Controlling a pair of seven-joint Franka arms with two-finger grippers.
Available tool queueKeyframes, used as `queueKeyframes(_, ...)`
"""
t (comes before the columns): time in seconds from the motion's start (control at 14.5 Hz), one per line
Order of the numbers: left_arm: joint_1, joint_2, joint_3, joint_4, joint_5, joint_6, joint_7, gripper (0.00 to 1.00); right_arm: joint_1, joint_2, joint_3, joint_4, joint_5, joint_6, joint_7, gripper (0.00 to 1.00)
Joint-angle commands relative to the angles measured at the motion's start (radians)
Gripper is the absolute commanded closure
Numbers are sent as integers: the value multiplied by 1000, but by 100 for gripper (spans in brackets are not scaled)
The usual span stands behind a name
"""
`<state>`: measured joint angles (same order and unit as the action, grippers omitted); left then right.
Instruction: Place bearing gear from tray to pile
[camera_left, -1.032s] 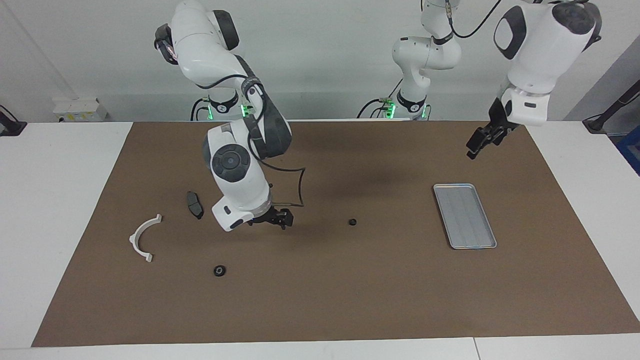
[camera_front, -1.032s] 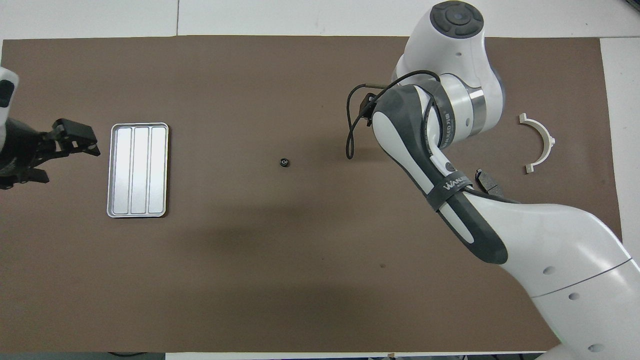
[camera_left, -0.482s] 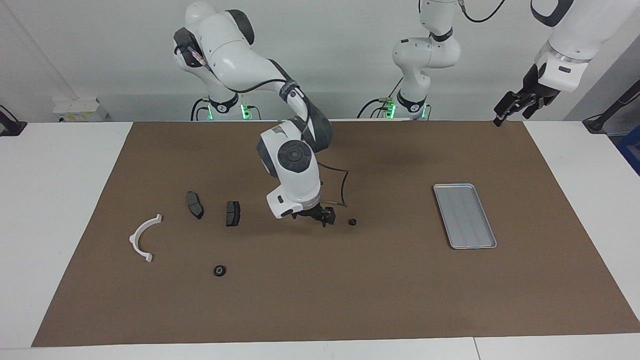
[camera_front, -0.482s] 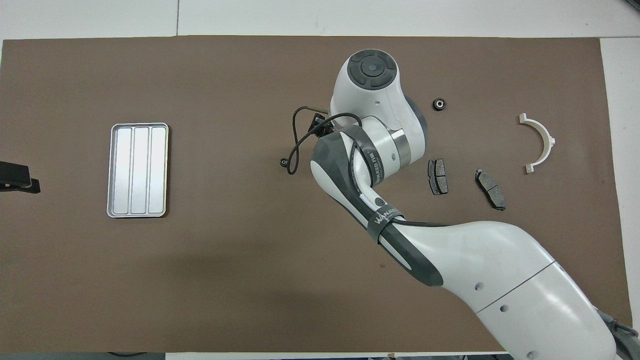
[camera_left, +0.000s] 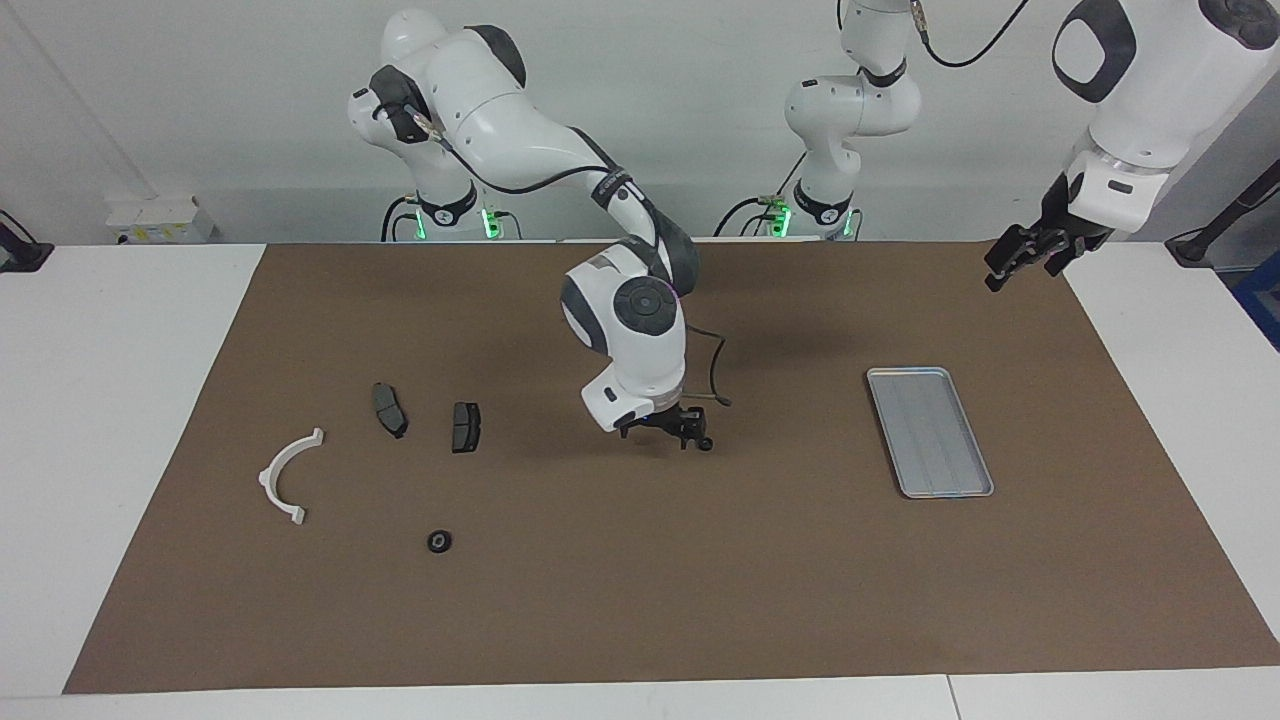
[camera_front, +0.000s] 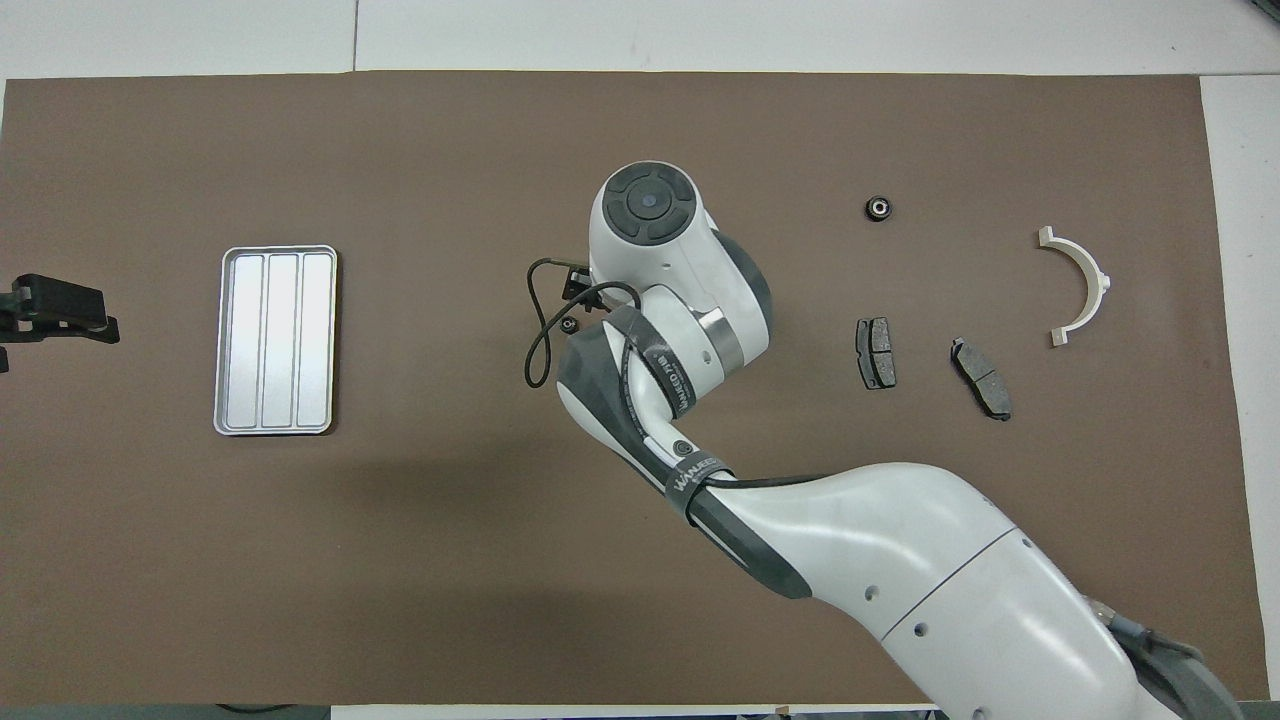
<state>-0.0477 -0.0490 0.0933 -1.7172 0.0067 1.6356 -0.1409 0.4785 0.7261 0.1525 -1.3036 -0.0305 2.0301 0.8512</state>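
One small black bearing gear (camera_left: 706, 444) (camera_front: 569, 326) lies on the brown mat mid-table, apart from the tray. My right gripper (camera_left: 690, 434) hangs low over the mat right beside this gear, open; whether the gear sits between its fingers I cannot tell. In the overhead view the right wrist hides the fingers. The silver ribbed tray (camera_left: 930, 430) (camera_front: 278, 340) is empty. The pile holds two dark brake pads (camera_left: 389, 408) (camera_left: 465, 427), a white arc (camera_left: 288, 475) (camera_front: 1080, 285) and a second gear (camera_left: 438, 541) (camera_front: 878, 208). My left gripper (camera_left: 1018, 260) (camera_front: 60, 308) waits, open and empty.
The brown mat (camera_left: 640, 600) covers most of the white table. The right arm's forearm stretches over the mat between its base and the middle gear. The left gripper is raised over the mat's edge at the left arm's end, beside the tray.
The right gripper has swept from over the pile toward the left arm's end, reaching the middle gear and uncovering a brake pad. The left gripper rose, then came down a little.
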Motion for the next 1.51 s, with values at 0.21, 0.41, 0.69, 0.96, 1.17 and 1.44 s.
queueKeyframes(0.21,19,37,-15,31,4,1,30,0,58,35,1,9,-29,58,46,0)
queueKeyframes(0.41,19,15,-14,1,1,-23,29,0,80,58,1,15,-77,71,46,0)
queueKeyframes(0.69,11,12,-14,1,1,-28,23,0,83,70,1,33,-121,58,43,5)
queueKeyframes(0.96,14,8,-12,-4,1,-39,29,0,94,90,-1,72,-140,53,40,7)
queueKeyframes(1.17,12,8,-12,-4,-1,-37,30,0,94,99,-1,86,-170,62,42,8)
queueKeyframes(1.44,5,9,-12,-4,-1,-33,27,0,95,121,-2,112,-187,50,45,8)
